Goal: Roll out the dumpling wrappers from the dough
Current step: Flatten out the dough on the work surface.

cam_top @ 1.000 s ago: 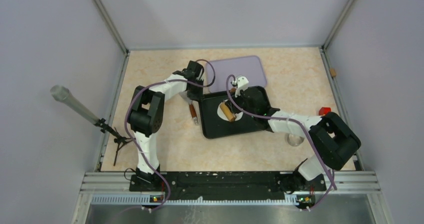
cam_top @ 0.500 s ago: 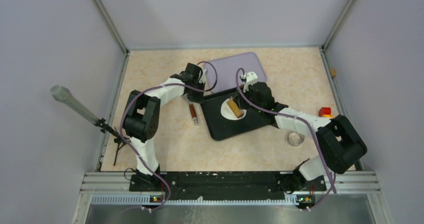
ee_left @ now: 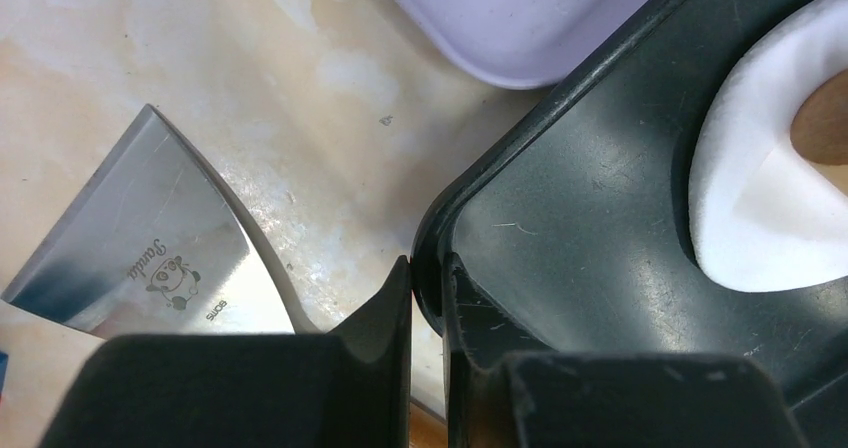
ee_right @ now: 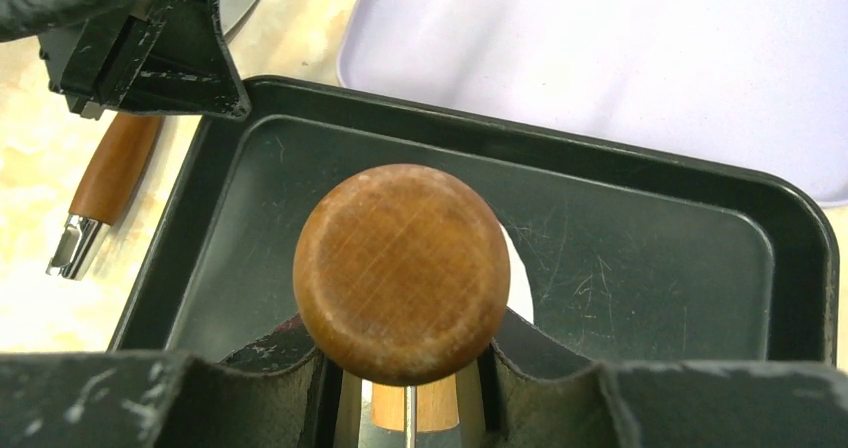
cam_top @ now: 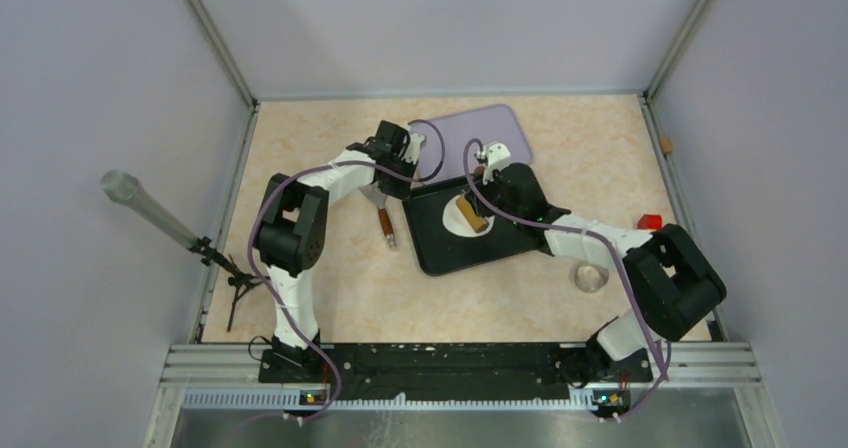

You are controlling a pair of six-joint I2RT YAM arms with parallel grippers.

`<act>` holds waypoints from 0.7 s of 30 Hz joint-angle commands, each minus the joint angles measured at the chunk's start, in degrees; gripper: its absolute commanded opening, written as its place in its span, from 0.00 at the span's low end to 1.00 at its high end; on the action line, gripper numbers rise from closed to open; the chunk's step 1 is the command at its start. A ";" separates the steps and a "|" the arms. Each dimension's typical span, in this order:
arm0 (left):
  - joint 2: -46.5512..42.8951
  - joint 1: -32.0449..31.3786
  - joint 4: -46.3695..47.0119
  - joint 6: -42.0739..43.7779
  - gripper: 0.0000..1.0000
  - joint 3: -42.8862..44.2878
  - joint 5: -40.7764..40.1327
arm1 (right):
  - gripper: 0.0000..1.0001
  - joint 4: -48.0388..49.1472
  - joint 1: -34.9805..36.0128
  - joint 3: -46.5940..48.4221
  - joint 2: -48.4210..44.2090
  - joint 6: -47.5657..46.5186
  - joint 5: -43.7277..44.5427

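Observation:
The dough [cam_top: 453, 219] is a flattened white round sheet on the black tray [cam_top: 500, 253]; it also shows in the left wrist view as dough [ee_left: 760, 208]. My right gripper [ee_right: 410, 368] is shut on a wooden rolling pin [cam_top: 470, 214], which lies across the dough. Its round end [ee_right: 400, 268] fills the right wrist view and hides most of the dough [ee_right: 518, 278]. My left gripper [ee_left: 428, 278] is shut on the tray's rim at its far left corner, one finger inside and one outside. The dumpling wrapper is the flattened dough.
A spatula with a wooden handle [cam_top: 386, 222] and a steel blade [ee_left: 150, 258] lies just left of the tray. A lilac cutting board [cam_top: 475, 138] sits behind the tray. A small glass dish [cam_top: 590, 277] and a red object [cam_top: 650, 221] stand at the right.
The right gripper has pushed the rolling pin away from the arm bases across the dough. The tray has shifted slightly right and turned, with the left gripper still on its corner.

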 commanded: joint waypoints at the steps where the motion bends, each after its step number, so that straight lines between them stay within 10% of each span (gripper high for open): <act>1: -0.30 -0.82 2.18 0.41 0.00 1.44 4.59 | 0.00 -11.33 2.50 -3.47 4.91 -1.36 -1.80; 21: 1.79 -0.75 0.25 -8.16 0.00 -0.15 1.92 | 0.00 -13.50 6.40 -5.27 7.12 -3.10 -12.17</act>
